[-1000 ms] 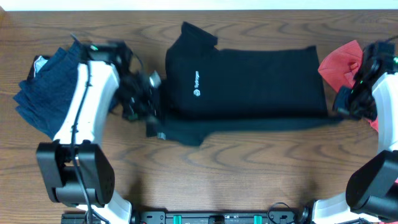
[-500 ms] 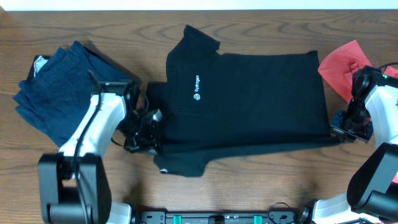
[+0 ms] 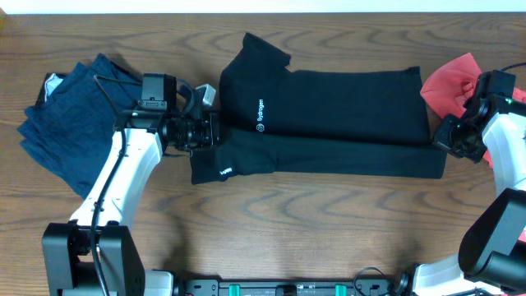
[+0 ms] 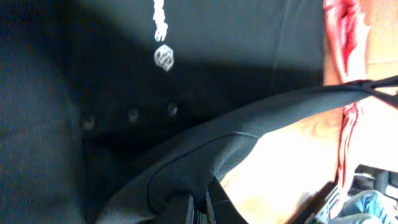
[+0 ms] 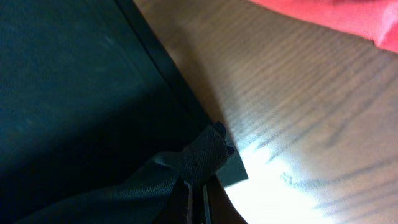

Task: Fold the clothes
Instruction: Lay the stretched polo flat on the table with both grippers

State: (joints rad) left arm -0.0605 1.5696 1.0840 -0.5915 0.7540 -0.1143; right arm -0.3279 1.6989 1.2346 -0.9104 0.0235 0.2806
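Observation:
The black T-shirt [image 3: 337, 107] lies sideways across the middle of the table, white logo [image 3: 260, 125] facing up. Its near long edge is doubled over into a band [image 3: 329, 158]. My left gripper [image 3: 207, 131] is shut on a bunch of black fabric at the collar end; the left wrist view shows the fingers [image 4: 200, 208] pinching that fold below the logo [image 4: 163, 57]. My right gripper [image 3: 448, 140] is shut on the hem corner, which is bunched between the fingers [image 5: 196, 193]. The navy garment [image 3: 66, 115] lies crumpled at the left and the red one [image 3: 450, 82] at the right.
The wooden table top [image 3: 312, 222] shows in front of the shirt. The red garment sits right behind my right arm [image 3: 505, 148], and the navy one lies under my left arm [image 3: 123, 173]. The table's far edge [image 3: 263, 11] runs close behind the shirt's sleeve.
Both grippers have moved toward the far side of the table with the shirt's near edge, laying it over the body. The loose lower flap is now a flat folded band.

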